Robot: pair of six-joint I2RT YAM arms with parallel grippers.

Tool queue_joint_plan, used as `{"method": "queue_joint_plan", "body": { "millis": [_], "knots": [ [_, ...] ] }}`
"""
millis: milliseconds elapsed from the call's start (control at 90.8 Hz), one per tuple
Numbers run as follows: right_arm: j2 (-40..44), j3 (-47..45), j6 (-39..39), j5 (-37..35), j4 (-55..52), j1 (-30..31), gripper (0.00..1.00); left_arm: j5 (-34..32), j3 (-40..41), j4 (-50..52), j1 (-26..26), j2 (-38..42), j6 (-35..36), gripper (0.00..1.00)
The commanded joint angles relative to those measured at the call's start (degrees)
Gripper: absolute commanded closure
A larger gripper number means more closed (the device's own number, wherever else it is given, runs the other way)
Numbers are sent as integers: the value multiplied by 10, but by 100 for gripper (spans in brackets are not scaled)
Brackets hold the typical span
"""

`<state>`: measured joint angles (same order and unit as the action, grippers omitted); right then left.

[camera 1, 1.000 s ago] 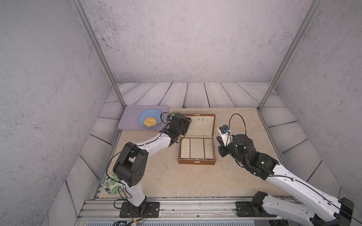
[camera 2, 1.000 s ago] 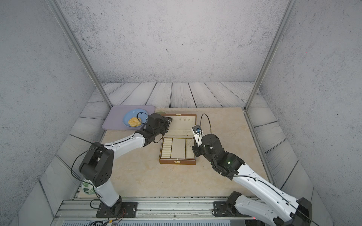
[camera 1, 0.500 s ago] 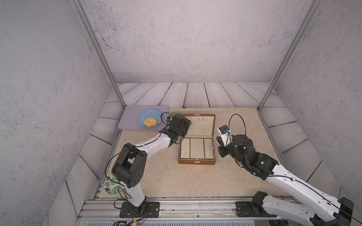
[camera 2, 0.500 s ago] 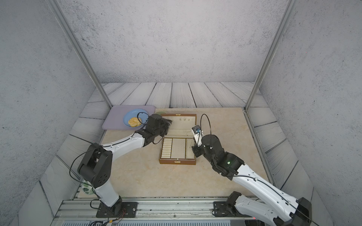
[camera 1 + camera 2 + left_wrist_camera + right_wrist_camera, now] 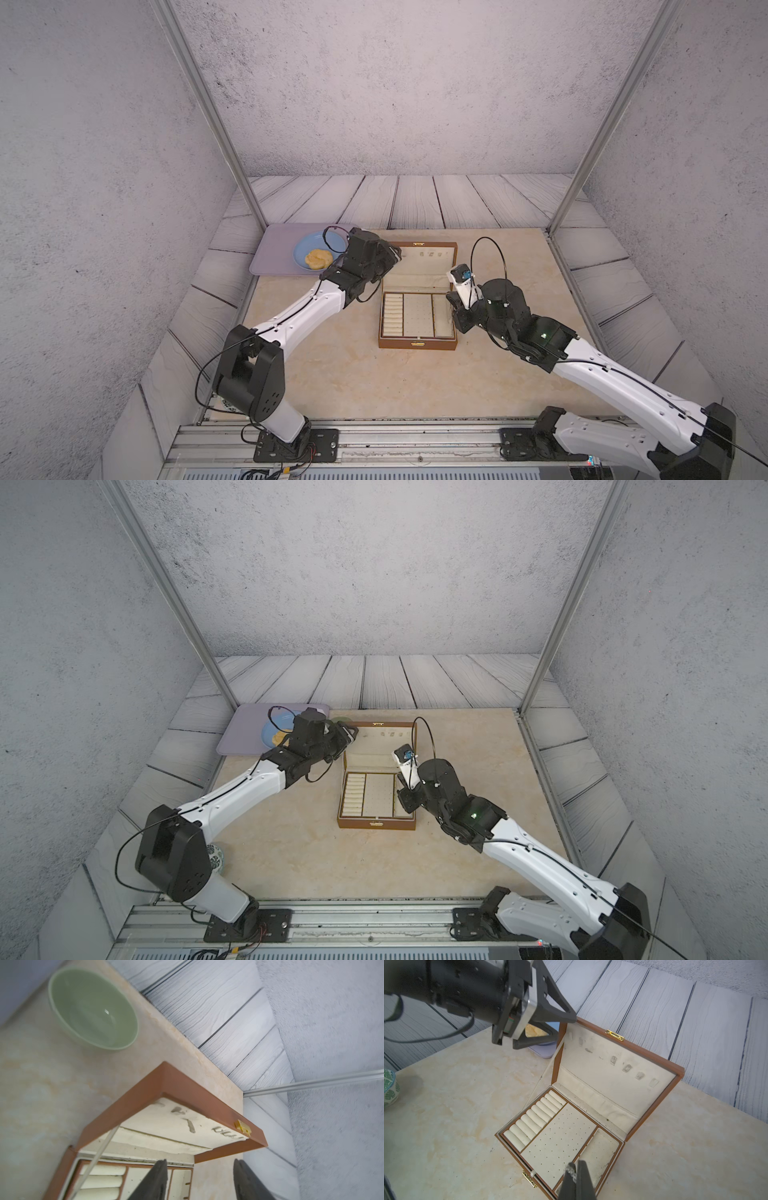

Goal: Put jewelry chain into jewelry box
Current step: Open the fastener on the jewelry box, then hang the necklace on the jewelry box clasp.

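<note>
Jewelry box sits open mid-table, with the lid standing up on its 12 o'clock side. The shell is smooth and brown, the lining matte cream, and there is a small gold clasp on the lid rim. In the base, ring-roll rows fill the 9 o'clock side. A flat dotted panel takes the middle and a narrow slot the 3 o'clock side. All three show only bare lining. A cream ribbon ties the lid to the base.

Jewelry chain: only a short, silvery, sparkly bit shows. The right gripper is clenched on it, over the divider by the narrow slot on the box's 3 o'clock side. The rest of the strand is hidden, so I cannot tell whether it touches the lining.

Left gripper has its jaws apart with nothing between them. It is at the lid's 10 o'clock corner, and contact with the lid is unclear.

Lilac tray lies at 10 o'clock from the box. It carries a round blue plate with a lumpy tan pastry on it. A glossy pale green bowl, bare inside, sits just beside the lid corner. A white cup with a green leaf print stands near the table's 8 o'clock edge, its inside not visible. Table has a beige marble-look top.
</note>
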<state>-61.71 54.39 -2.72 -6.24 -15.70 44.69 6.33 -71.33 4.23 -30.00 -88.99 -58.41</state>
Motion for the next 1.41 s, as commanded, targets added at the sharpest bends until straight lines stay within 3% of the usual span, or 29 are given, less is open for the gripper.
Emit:
{"method": "queue_joint_plan", "body": {
  "millis": [0,198,418,738,1398],
  "knots": [
    [-24,35,5,47,1,-10,100,47,-15,55,2,38,186,44],
    [-90,87,-3,138,-18,-49,100,96,2,110,6,78,342,43],
    [-163,172,-7,220,-75,-94,100,196,2,124,6,69,437,47],
    [-197,223,5,226,-109,-100,100,287,22,46,-18,43,460,52],
    [-192,226,-2,232,-108,-101,100,265,-12,15,-55,-17,495,57]
  ]
}}
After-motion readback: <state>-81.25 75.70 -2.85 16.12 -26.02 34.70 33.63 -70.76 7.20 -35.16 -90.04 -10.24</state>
